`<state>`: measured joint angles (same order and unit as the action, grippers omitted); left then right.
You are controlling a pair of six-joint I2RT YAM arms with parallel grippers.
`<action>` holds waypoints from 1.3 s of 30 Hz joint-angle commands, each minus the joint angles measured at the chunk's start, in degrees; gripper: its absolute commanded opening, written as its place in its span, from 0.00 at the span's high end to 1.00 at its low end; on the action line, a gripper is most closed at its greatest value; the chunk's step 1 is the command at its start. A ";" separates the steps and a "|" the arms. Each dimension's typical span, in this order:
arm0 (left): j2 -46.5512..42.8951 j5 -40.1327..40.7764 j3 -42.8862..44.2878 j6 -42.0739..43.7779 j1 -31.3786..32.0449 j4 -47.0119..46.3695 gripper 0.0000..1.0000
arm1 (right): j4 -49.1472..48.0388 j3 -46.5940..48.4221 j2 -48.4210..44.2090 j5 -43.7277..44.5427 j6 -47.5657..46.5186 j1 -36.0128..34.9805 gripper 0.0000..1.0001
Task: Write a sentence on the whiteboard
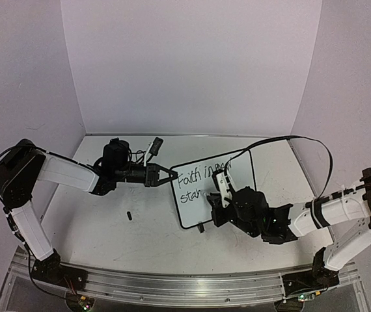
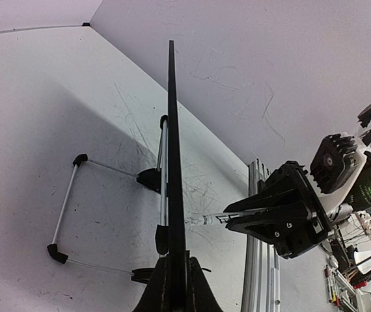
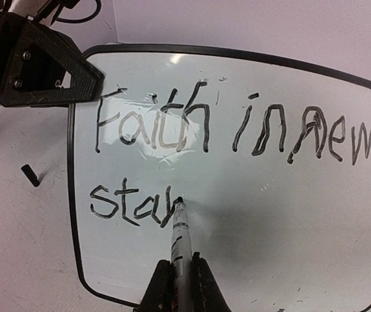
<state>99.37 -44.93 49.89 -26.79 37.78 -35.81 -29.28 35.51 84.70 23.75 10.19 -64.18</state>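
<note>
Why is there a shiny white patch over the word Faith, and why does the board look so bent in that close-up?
Right wrist view: reflected glare on the whiteboard washes out part of the writing, and the wide lens bends its straight edges into curves. Left wrist view: the board, seen edge-on, throws a broad soft shadow on the table. Top view: even light, no glare on the board.
</note>
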 commanded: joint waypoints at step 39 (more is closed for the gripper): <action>-0.85 -5.79 1.87 0.07 2.13 1.37 1.00 | 3.07 -1.70 -1.63 -0.12 4.51 0.33 1.00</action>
<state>99.37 -44.93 49.89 -26.79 37.82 -35.79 -28.33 34.75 83.81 23.87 13.06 -63.61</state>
